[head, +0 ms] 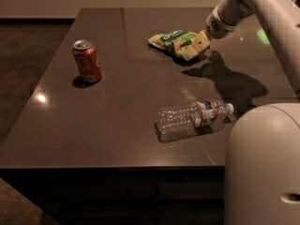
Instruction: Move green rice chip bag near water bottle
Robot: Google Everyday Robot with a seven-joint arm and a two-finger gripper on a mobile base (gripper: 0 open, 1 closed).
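While the bag (171, 40) lies at upper centre of the table (117, 125), the tool (197, 46) is seen at its right edge; its grip is open. Reaching is judged in hand; next, a grasp and carry to the bottle (194, 118) is needed.

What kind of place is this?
Probably an office break room or a test lab: a dark glossy table holds a green rice chip bag, a red soda can and a water bottle lying on its side. The gripper is at the bag.
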